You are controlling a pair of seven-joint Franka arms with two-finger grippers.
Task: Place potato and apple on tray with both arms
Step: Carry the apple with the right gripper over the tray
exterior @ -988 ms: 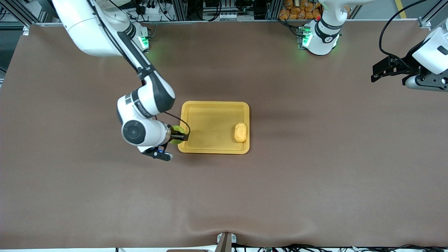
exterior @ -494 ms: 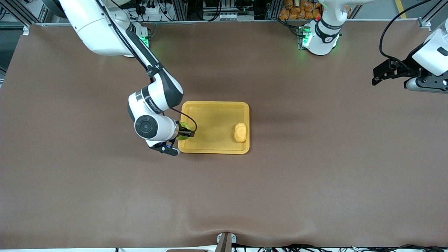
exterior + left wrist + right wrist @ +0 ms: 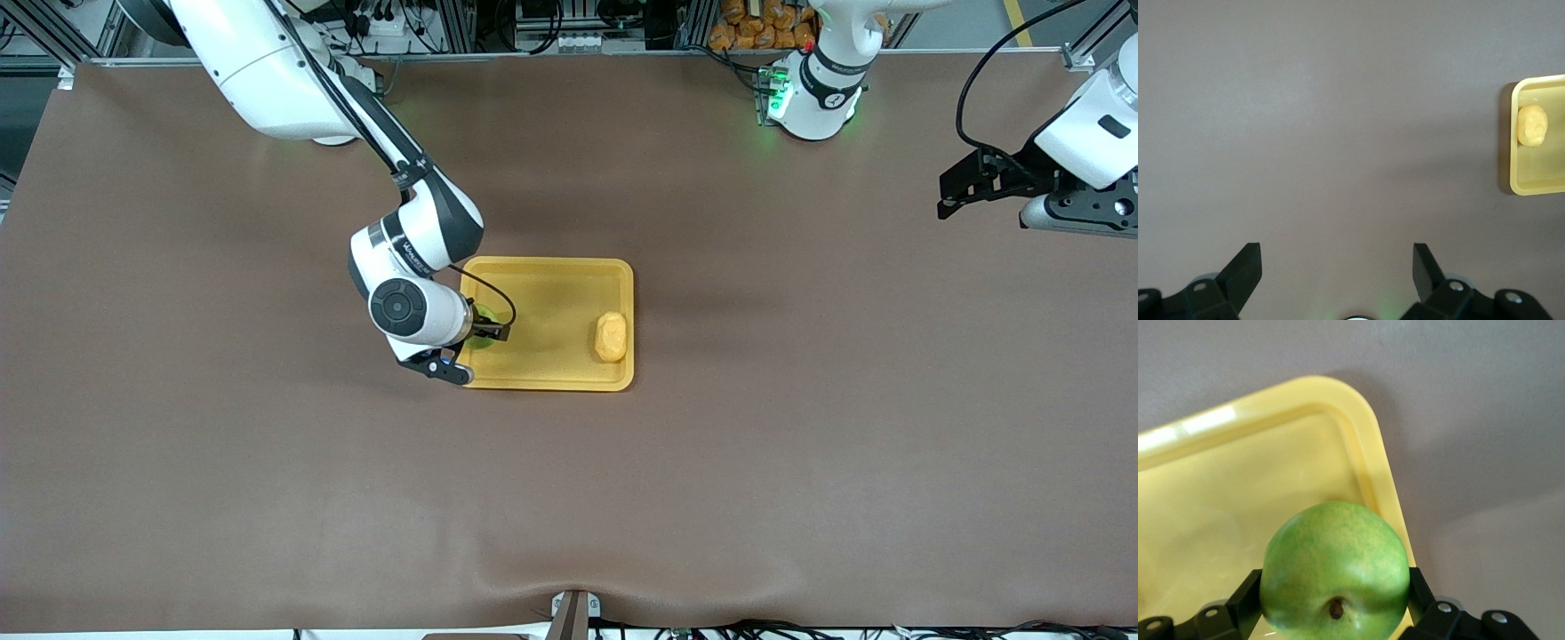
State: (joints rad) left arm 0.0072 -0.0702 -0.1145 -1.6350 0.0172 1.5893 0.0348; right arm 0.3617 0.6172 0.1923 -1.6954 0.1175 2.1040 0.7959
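Tablecloth [image 3: 569, 498], plain brown, nearest the front camera. Farther in, about mid-table, a shallow rectangular yellow-orange plastic tray [image 3: 544, 267] with rounded corners and a raised rim. Inside it, lying against the rim at the end toward the left arm, a small oval lumpy yellow-orange potato [image 3: 610, 337]; seen again, whole, with much of the tray cut off, at the edge of the left wrist view [image 3: 1532, 125]. Over the tray's other end, toward the right arm, the black two-finger right gripper [image 3: 483, 331], clamped on a round green apple [image 3: 1335, 581] with yellowish patches and a dark stem dimple. Apple mostly hidden under the white wrist in the front view, only a green sliver [image 3: 484, 313] showing; held just inside the tray's rounded corner in the right wrist view, with whether it touches the tray floor impossible to tell. Farthest from the camera, well apart from the tray, the black left gripper [image 3: 956, 188], waiting over bare cloth at the left arm's end of the table, fingers [image 3: 1245, 267] spread wide with nothing between them.
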